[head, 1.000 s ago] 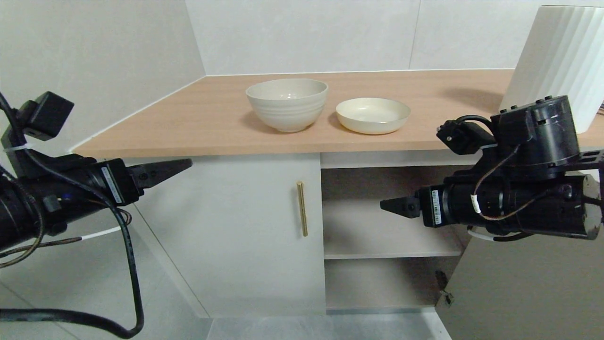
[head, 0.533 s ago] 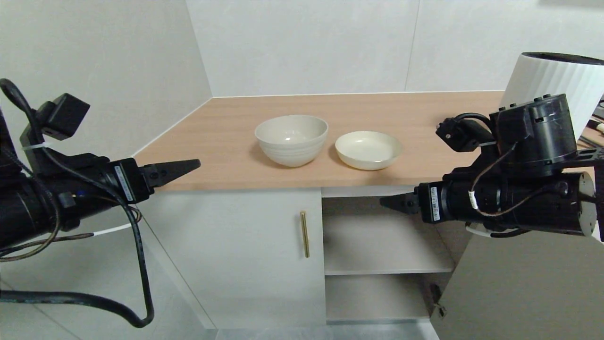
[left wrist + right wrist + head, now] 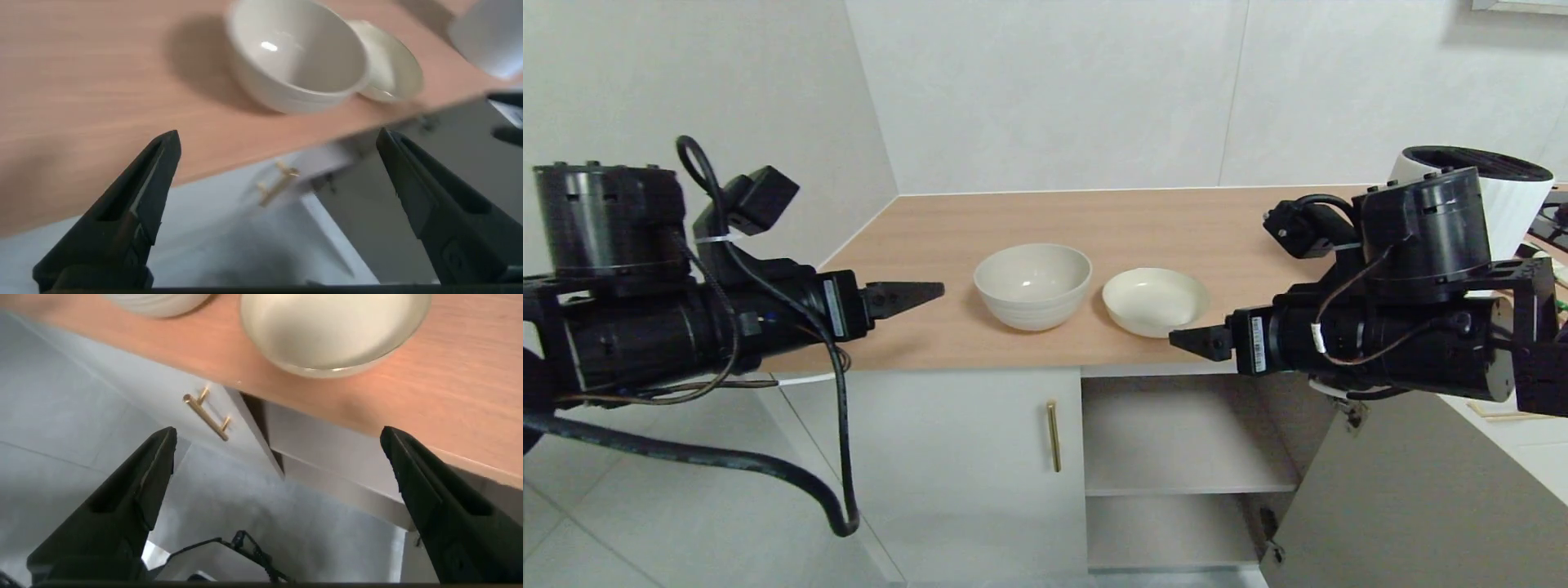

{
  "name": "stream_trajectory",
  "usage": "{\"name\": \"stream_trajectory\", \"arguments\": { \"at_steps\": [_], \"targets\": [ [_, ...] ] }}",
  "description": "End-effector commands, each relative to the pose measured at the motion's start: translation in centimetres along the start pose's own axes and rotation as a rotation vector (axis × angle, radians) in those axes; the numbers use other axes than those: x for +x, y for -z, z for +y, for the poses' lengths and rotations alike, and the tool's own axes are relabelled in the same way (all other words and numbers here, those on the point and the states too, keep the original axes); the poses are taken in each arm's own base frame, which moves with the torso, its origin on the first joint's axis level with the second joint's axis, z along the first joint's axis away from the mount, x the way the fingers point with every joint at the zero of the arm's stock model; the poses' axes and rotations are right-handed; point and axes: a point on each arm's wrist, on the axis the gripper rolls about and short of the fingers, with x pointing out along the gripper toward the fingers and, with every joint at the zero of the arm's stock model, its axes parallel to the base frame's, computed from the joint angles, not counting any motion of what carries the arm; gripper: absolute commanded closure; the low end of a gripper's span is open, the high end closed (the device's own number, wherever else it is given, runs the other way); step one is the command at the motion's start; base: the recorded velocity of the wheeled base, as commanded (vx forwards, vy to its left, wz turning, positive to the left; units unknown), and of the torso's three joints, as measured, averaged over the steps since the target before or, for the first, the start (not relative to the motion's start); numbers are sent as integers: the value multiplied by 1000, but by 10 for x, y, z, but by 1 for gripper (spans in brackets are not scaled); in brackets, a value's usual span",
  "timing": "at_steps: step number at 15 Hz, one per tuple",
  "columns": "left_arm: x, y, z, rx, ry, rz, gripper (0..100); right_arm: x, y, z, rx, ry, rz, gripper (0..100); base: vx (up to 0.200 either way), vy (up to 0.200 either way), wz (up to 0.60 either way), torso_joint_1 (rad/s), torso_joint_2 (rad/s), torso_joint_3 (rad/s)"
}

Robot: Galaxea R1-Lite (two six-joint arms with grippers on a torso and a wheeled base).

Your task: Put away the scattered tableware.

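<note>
Both spread wide, the left claw (image 3: pixel 923 292) and right claw (image 3: pixel 1183 338) now hang at desk (image 3: pixel 1094 220) level, up from the cupboard (image 3: pixel 964 465), so the deep bowl (image 3: pixel 1033 284) sits just ahead of the left one and the shallow bowl (image 3: pixel 1156 300) just ahead of the right, within reach.

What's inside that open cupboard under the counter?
A pale shelf and the floor below, no dishes on either. The open door and right arm cover its right edge; the closed door hides the rest.
</note>
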Motion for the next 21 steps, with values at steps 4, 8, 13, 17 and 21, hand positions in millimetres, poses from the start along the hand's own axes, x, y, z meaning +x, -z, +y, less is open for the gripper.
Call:
{"name": "stream_trajectory", "arguments": {
  "at_steps": [4, 8, 13, 17, 21],
  "targets": [
    [27, 4, -4, -91, 9, 85, 0, 14, -8, 1, 20, 7, -18, 0, 0, 0, 0, 10, -16, -12],
    [30, -15, -17, -313, 19, 105, 0, 39, -22, -13, 115, 99, -37, 0, 0, 0, 0, 0, 0, 0],
    [73, -13, -5, -496, -127, 141, 0, 62, -30, -33, 219, 217, -28, 0, 0, 0, 0, 0, 0, 0],
    [94, -16, -7, -589, -161, 112, 0, 61, -32, -33, 223, 215, -37, 0, 0, 0, 0, 0, 0, 0],
    [108, -11, -6, -589, -175, 93, 0, 62, -31, -33, 230, 216, -35, 0, 0, 0, 0, 0, 0, 0]
  ]
}}
